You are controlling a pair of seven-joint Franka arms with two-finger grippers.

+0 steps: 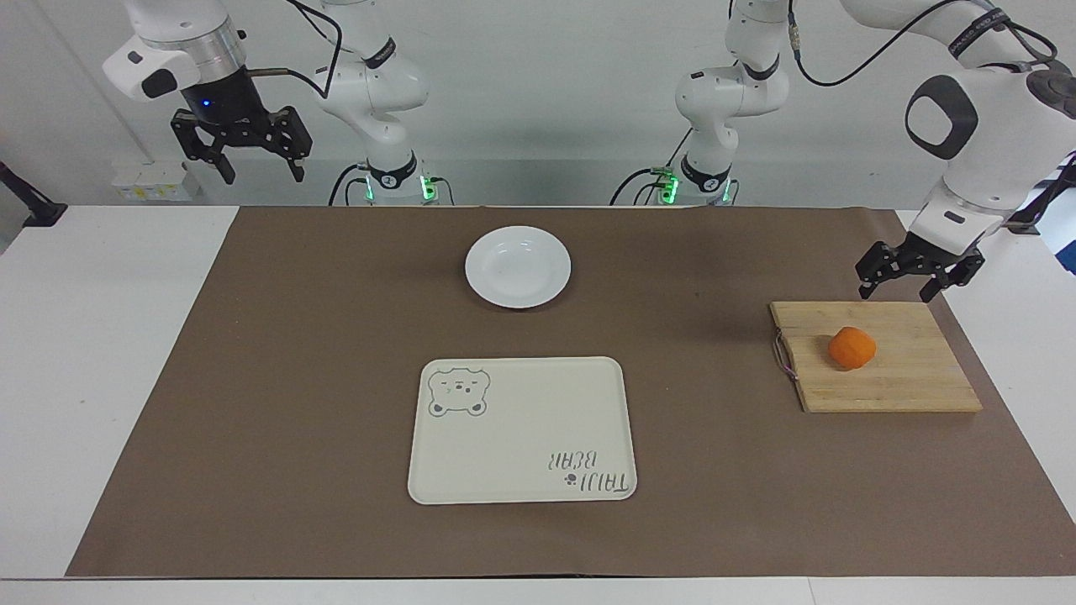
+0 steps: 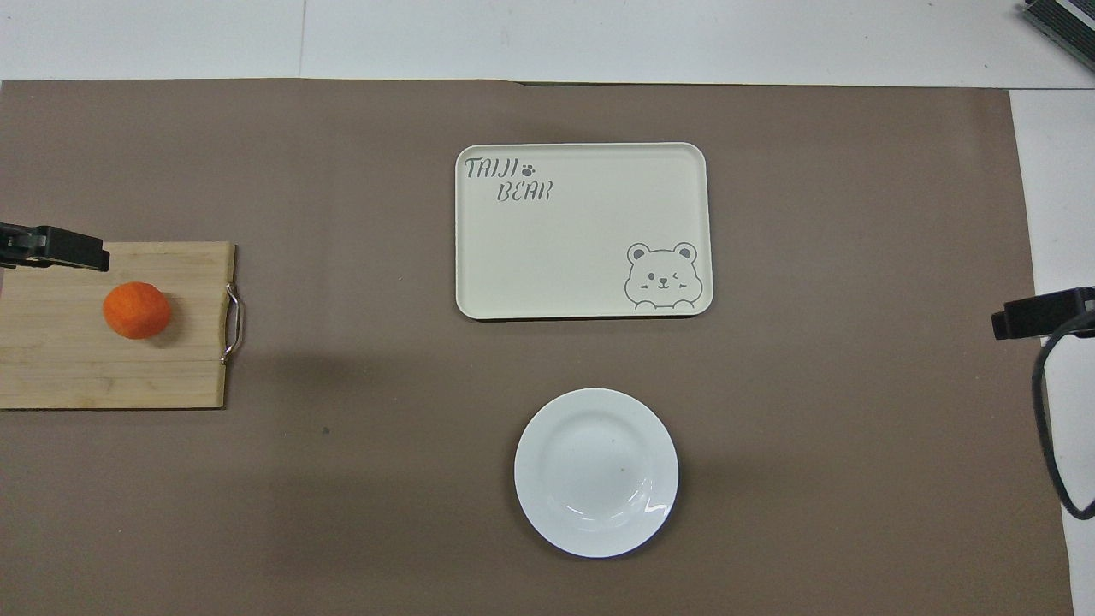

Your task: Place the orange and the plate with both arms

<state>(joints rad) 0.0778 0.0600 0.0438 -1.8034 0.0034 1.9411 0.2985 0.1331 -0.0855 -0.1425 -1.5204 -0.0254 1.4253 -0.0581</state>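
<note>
Both pairs of fingers are spread apart and hold nothing. The right gripper [image 1: 240, 161] hangs high in the air at the right arm's end of the table, off the brown mat [image 1: 252, 403], its fingers [image 1: 225, 168] pointing down; that arm waits there. In the overhead view only a black tip of it shows at the edge of the frame.

Toward the middle of the mat lies the plate [image 1: 518, 266], white and bare, resting flat on the side nearer to the robots. The cream tray [image 1: 521, 430] with the bear drawing lies farther from the robots than the plate, apart from it, with a strip of mat between them. Nothing lies on the tray.

Toward the left arm's end of the table lies a wooden cutting board [image 1: 891, 382] with a metal handle on the edge that faces the tray. The orange [image 1: 851, 348] sits on the board, near its middle. The left gripper [image 1: 908, 283] hangs well above the board, toward its edge farthest from the robots, its fingers [image 1: 868, 281] spread wide and pointing down at a slant. It touches neither the board nor the orange, and the orange lies clear of the fingers.
</note>
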